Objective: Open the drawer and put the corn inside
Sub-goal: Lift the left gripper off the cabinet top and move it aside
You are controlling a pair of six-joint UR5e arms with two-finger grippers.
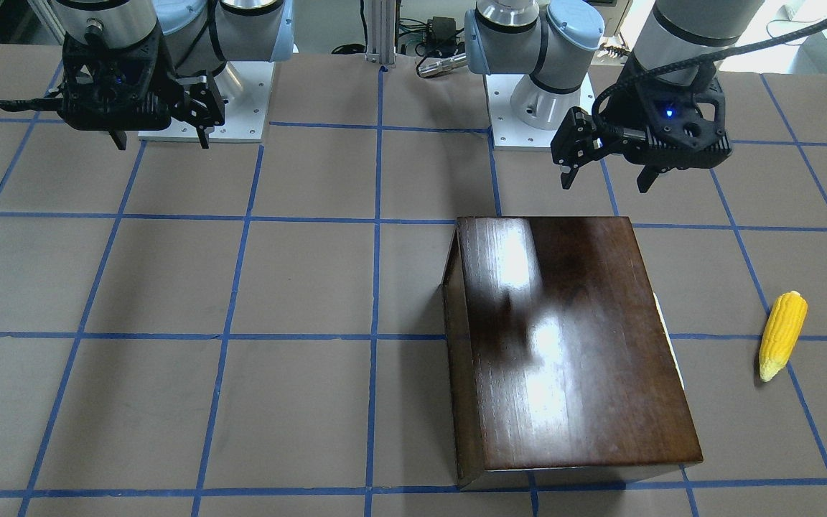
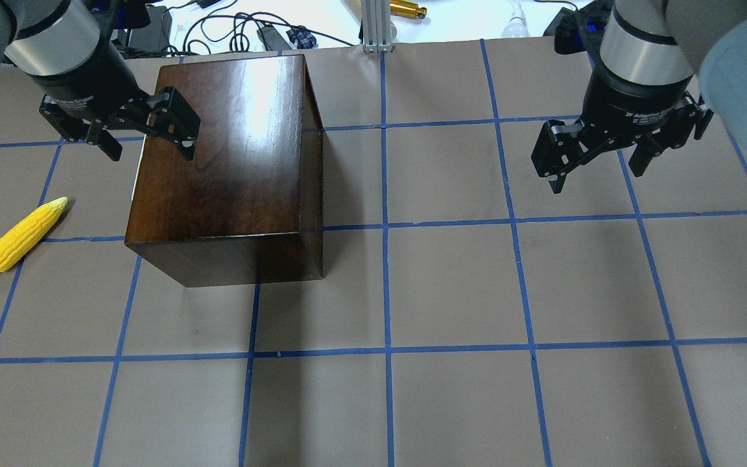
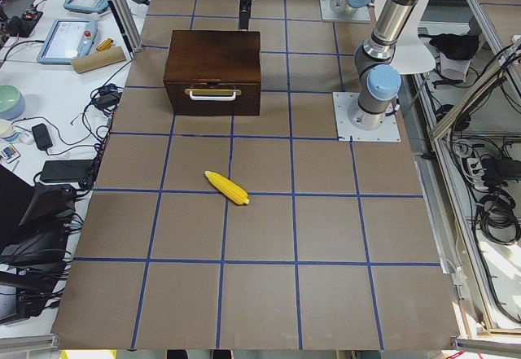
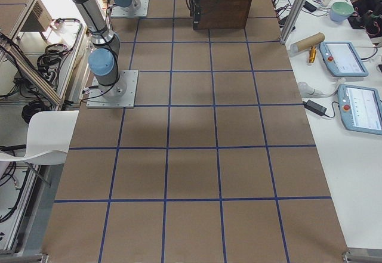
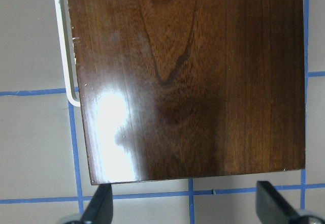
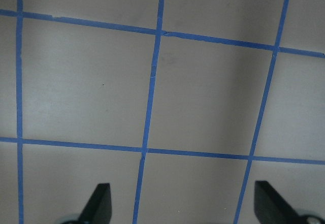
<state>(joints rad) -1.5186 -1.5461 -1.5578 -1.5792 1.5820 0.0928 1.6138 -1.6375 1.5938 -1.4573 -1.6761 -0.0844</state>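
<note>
The glossy dark-brown box (image 2: 224, 149) stands left of the table's middle. Its drawer (image 3: 213, 97) is shut, and the front with its white handle (image 5: 63, 46) faces the table's left end. The yellow corn (image 2: 23, 235) lies on the table left of the box, apart from it; it also shows in the front-facing view (image 1: 783, 334). My left gripper (image 2: 151, 152) is open and empty, hovering above the box's top near its robot-side edge. My right gripper (image 2: 597, 178) is open and empty, hovering over bare table far to the right.
The table (image 2: 451, 292) is brown with a blue tape grid. The arm bases (image 1: 202, 100) stand at the robot's side. Tablets and cables (image 3: 77, 29) lie on the white bench beyond the table's far edge.
</note>
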